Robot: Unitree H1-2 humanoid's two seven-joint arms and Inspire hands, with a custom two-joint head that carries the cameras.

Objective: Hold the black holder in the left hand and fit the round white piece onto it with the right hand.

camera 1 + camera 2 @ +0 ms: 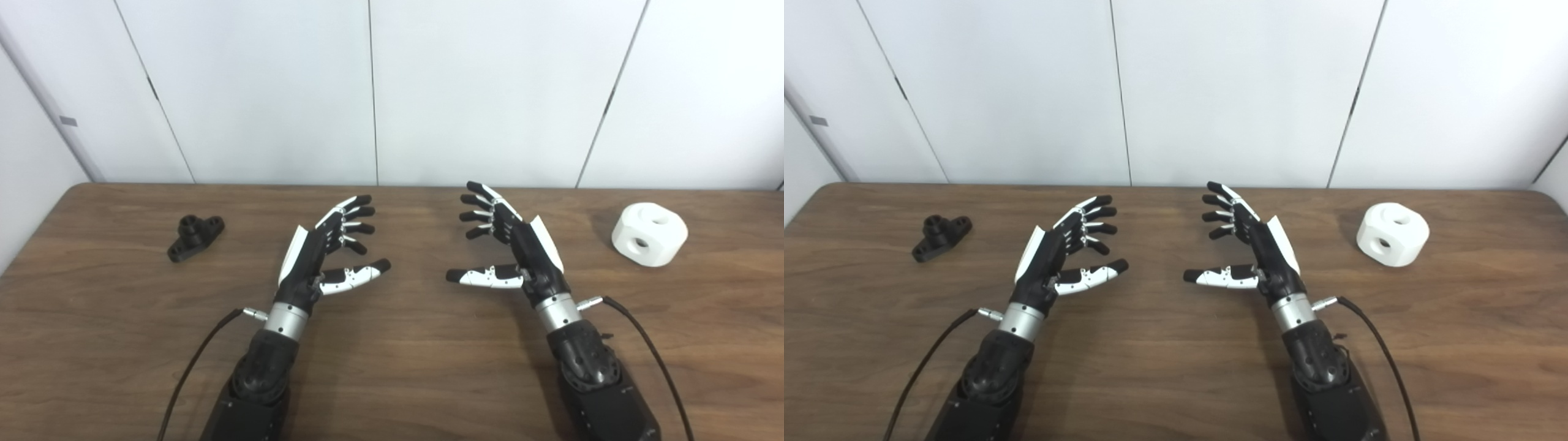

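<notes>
Left eye view shows both robot hands raised over the middle of a dark wooden counter (392,367), palms turned toward each other with a wide gap between them. The fingers (358,214) of the left hand (318,251) are spread apart and released, holding nothing, with the thumb stretched toward 3 o'clock. The fingers (481,208) of the right hand (520,245) are likewise spread and released, empty, with the thumb stretched toward 9 o'clock, so the two thumb tips point at each other without touching.

Each hand joins a silver wrist ring and a black forearm that enters from the bottom edge of the picture, the left arm at about 7 o'clock and the right arm at about 5 o'clock. A thin black cable (196,361) runs from the left wrist down to the bottom edge, and a second cable (649,349) does the same from the right wrist.

The black holder (196,237) lies on the counter at about 9 o'clock from the left hand, well apart from it, near the counter's left end. The round white piece (649,234), a chunky block with round holes in its faces, sits on the counter at about 3 o'clock from the right hand, well apart from it, near the right end.

Beyond the far edge of the counter stands a wall of plain white panels (490,92) with thin dark seams.
</notes>
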